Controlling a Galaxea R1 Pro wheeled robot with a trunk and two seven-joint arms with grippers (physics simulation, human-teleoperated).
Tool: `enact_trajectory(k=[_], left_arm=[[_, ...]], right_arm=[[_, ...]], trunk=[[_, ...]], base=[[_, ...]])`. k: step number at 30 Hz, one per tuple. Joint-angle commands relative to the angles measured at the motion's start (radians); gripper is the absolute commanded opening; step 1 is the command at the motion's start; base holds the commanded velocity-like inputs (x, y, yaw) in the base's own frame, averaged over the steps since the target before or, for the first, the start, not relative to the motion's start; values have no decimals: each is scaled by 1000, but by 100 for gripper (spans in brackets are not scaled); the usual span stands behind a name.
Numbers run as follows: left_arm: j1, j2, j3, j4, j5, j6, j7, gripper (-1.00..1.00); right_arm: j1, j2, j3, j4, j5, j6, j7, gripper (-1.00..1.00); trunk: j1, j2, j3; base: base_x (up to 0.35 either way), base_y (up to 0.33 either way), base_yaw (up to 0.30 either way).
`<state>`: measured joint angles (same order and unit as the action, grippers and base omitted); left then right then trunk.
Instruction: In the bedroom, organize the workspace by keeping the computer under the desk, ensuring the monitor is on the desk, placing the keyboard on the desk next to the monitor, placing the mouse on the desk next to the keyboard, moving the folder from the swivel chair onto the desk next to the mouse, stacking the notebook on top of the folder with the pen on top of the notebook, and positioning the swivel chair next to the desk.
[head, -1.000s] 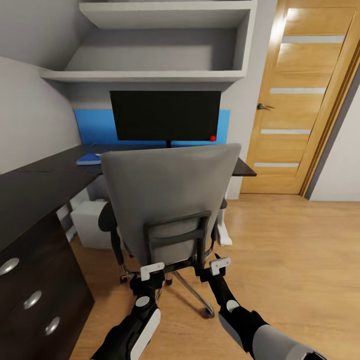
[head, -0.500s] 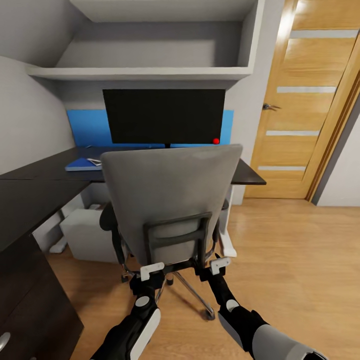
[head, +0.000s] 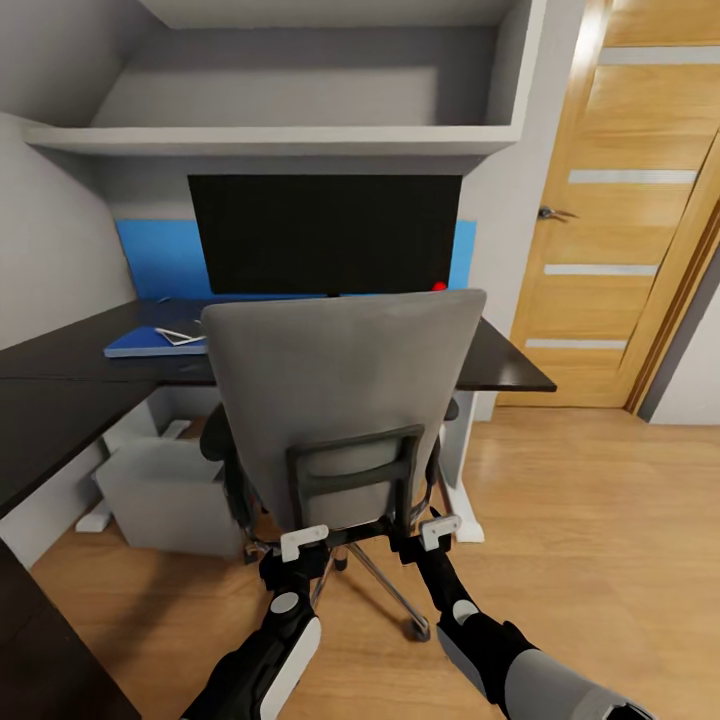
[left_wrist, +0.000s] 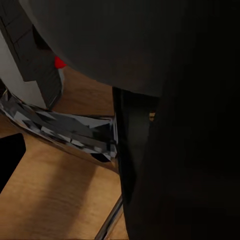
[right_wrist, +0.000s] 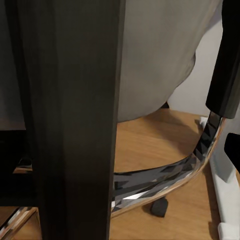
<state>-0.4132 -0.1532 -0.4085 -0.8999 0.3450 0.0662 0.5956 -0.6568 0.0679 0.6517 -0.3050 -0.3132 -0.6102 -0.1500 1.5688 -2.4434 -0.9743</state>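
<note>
In the head view, the left gripper (head: 303, 545) sits at the lower left corner of the black frame on the back of the swivel chair (head: 340, 390). The right gripper (head: 438, 530) sits at the lower right corner of the same frame. Both are pressed against the chair back at roughly equal height, so neither arm is nearer. Jaw opening cannot be determined for either: the left wrist view gives a dark bar close against the lens, with the chrome base (left_wrist: 65, 132) behind it, and the right wrist view gives a similar dark upright bar (right_wrist: 75, 120). Each gripper probably clasps a frame upright, but this is not confirmed.

The swivel chair stands directly ahead of both grippers, its tall back facing the robot and its seat pointing toward the desk (head: 500, 355). The desk's long edge runs left to right, across the line of push. The chair back overlaps the desk edge in the head view, so the chair is judged close to the desk, if not yet tucked in.

On the desk at the left lies the blue folder (head: 140, 343) with a small flat item, possibly the notebook (head: 180, 336), on top. The computer (head: 165, 495) stands on the floor under the desk, left of the chair. The monitor (head: 325, 233) stands on the desk behind the chair.
</note>
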Motion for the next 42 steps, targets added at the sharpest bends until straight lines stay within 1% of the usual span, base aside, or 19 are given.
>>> enact_trajectory(k=[1, 5, 12, 19, 30, 42], left_arm=[[-1, 1, -3, -2, -1, 5, 7, 100], [-1, 1, -3, -2, -1, 6, 7, 100], [-1, 1, -2, -2, -1, 5, 8, 100], [-1, 1, -1, -2, -1, 6, 9, 100], [-1, 1, -1, -2, -1, 6, 9, 100], [-1, 1, -2, -2, -1, 6, 8, 100]], right_arm=[[-1, 0, 3, 1, -14, -5, -8, 100], [-1, 0, 3, 1, -14, -5, -8, 100], [-1, -1, 3, 1, -14, -5, -8, 100], [-1, -2, 3, 1, -14, -5, -8, 100], [-1, -2, 3, 1, -14, -5, -8, 100], [-1, -2, 3, 1, -14, -5, -8, 100]], trunk=[[0, 0, -1], [0, 0, -1], [0, 0, -1], [0, 0, -1], [0, 0, -1], [0, 0, -1]], base=[[298, 0, 0], [179, 0, 0], [21, 0, 0], [-137, 0, 0], [-25, 0, 0], [-291, 0, 0]])
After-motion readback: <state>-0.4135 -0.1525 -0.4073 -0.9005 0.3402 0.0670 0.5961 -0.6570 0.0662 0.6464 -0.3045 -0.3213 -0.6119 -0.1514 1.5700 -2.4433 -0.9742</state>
